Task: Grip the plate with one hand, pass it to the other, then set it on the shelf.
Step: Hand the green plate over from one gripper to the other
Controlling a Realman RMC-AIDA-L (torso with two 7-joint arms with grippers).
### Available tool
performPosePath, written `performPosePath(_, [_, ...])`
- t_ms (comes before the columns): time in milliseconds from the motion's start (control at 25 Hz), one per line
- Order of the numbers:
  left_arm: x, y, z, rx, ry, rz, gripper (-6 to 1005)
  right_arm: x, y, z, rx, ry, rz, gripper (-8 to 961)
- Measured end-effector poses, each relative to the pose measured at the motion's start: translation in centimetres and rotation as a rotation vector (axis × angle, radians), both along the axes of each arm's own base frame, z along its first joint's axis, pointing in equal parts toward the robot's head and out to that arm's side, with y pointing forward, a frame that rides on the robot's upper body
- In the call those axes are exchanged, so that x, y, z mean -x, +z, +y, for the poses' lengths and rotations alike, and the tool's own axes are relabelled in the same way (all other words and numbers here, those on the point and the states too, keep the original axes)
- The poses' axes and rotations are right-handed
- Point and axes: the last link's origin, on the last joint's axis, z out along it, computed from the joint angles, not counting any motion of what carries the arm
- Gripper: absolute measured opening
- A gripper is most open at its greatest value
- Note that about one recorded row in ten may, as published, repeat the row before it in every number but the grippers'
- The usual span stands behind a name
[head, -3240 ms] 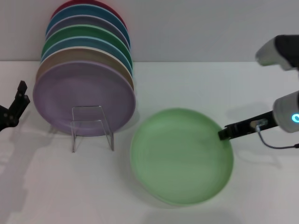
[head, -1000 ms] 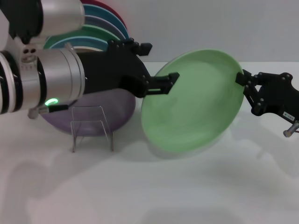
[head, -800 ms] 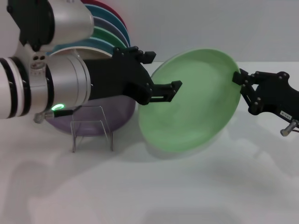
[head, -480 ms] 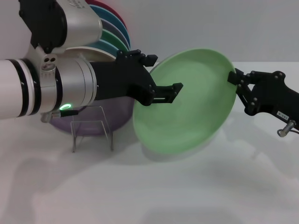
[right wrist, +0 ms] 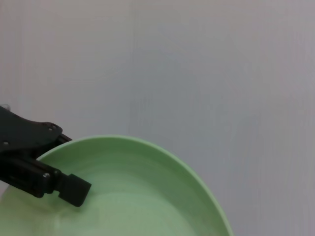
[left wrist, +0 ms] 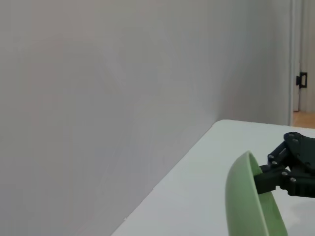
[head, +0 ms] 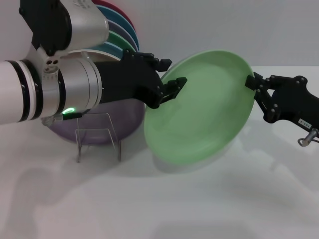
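The light green plate (head: 199, 107) is hanging tilted on edge above the bench (head: 199, 199), its hollow face turned toward the head camera, and the handover is turning on its two opposite rim points: the right gripper (head: 255, 85) is pinching the rim on the robot's right, while the left gripper (head: 174, 85) is sitting at the rim directly across from it, so the plate is lying between the two arms. The left jaws are straddling that edge, one finger showing over the front face in the right wrist view, and they appear to be closing on it; a firm pinch is not something I can confirm. Compared with half a second ago, the left finger that was reaching level across the plate's face is now angling up onto the rim. The metal wire shelf (head: 98, 134) is standing on the robot's left, in front of the lilac plate (head: 99, 117), nearer the left arm.
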Motion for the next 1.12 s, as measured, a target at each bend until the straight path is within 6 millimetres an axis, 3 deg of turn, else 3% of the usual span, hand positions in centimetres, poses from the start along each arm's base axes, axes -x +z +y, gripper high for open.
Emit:
performPosePath(320, [-0.5,0.1,-0.5,-0.026,-0.056,0.012,306,-0.2,0.0,0.0,0.003,-0.009,0.009,7])
performPosePath(600, [-0.7,0.3,-0.3,-0.065,-0.079,0.002,100,0.0,-0.1,-1.4,0.022,0.027,0.099,50])
performPosePath(800, [-1.2,0.6,-0.4,-0.084,-0.107,-0.004,98,-1.0,0.4,-2.5,-0.001,-0.01,0.193,85])
performPosePath(960, [-1.4,0.7,-0.7,-0.088,-0.132,-0.018,93,-2.2,0.8,-3.6,-0.034,-0.053,0.276,256])
performPosePath(1040, [-1.5,0.9,-1.0,-0.113,-0.166,-0.029,88,-3.5,1.7,-4.6,-0.086,-0.094,0.356,328])
performPosePath(1080, [-1.7,1.1,-1.4,-0.153,-0.208,-0.04,86,-5.4,2.7,-6.0,-0.17,-0.15,0.436,357])
performPosePath(1120, [-1.8,1.2,-1.6,-0.181,-0.235,-0.045,86,-5.4,2.7,-6.0,-0.17,-0.15,0.436,386])
